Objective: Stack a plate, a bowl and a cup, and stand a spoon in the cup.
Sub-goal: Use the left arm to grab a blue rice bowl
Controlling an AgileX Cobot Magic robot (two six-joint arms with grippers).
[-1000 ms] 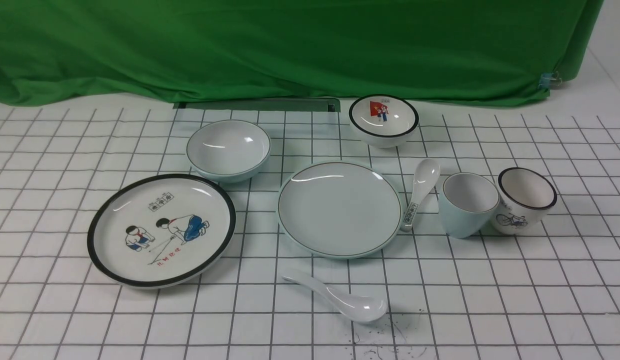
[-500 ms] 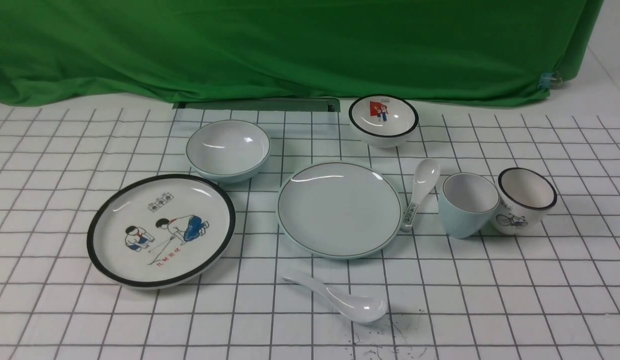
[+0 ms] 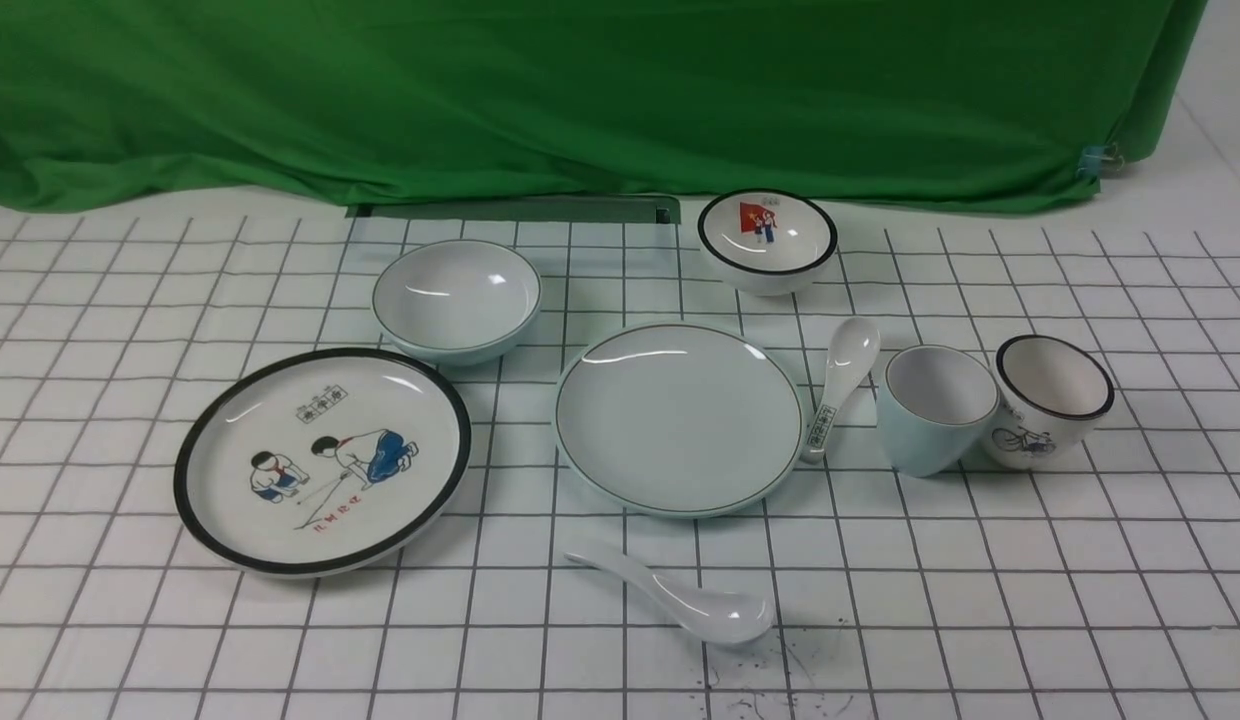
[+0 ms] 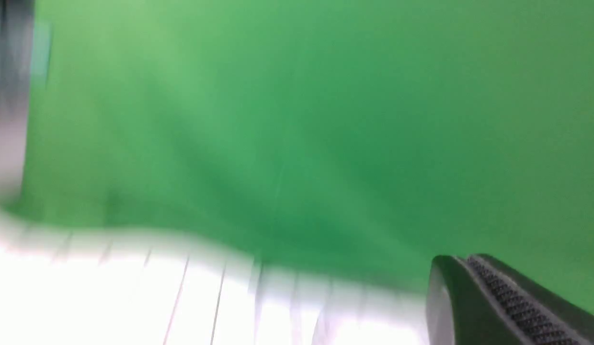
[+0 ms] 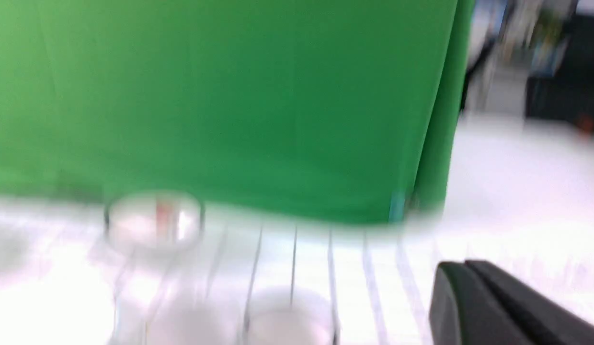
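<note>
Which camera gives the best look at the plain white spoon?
The front view: the plain spoon lies whole and sharp, apart from the plate and on its near side. Both wrist views are heavily blurred, and the spoon cannot be made out in either.

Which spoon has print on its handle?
The printed spoon lies between the plain plate and the pale blue cup, with dark marks near its handle end. The plain spoon, nearer the camera, is unmarked white.
</note>
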